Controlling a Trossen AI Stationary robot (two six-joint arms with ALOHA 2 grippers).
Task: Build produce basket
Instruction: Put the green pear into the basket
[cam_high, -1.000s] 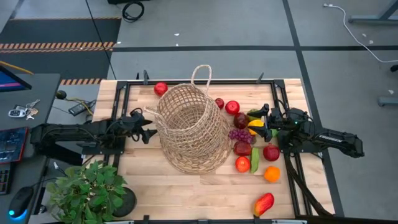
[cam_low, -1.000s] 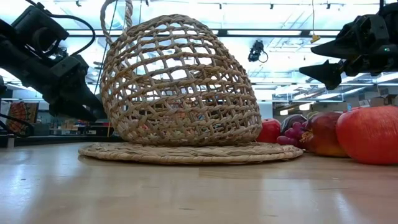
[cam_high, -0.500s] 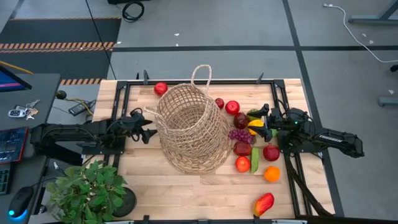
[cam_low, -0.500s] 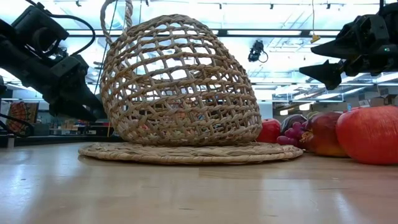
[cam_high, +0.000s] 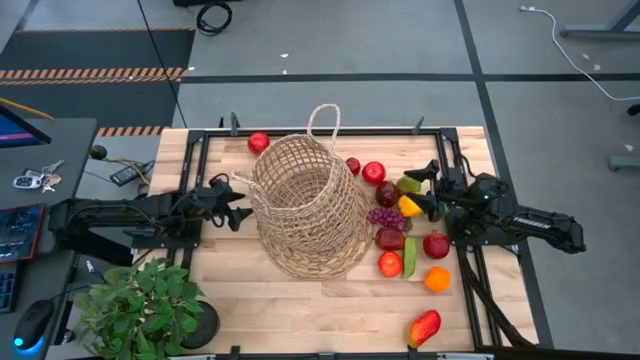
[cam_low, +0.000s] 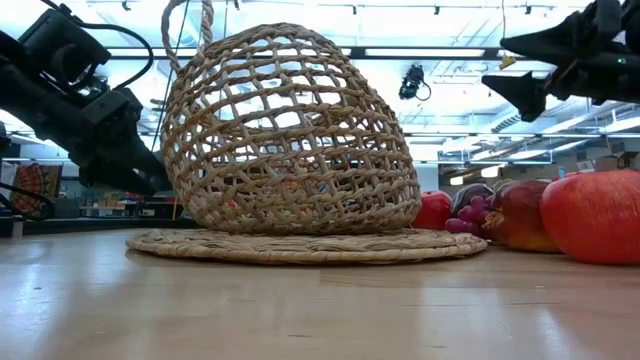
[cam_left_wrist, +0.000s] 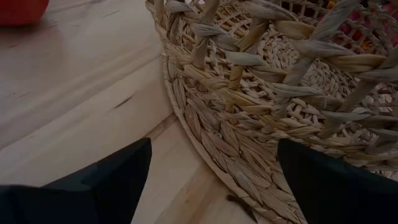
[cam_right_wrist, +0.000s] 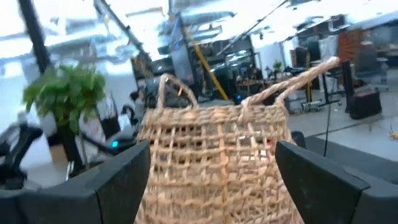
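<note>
The wicker basket looks light, stiff and open-weave, best gripped at its rim; both the left end effector and the right end effector gape wide, empty.

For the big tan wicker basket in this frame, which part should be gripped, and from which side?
Probably the thin loop handle at the rim of the tan open-weave wicker basket, approached from the far edge of the table. The basket appears upright, its handle pointing toward the far edge. The bulging body looks far too wide for open jaws, while the handle is slim and exposed.
</note>
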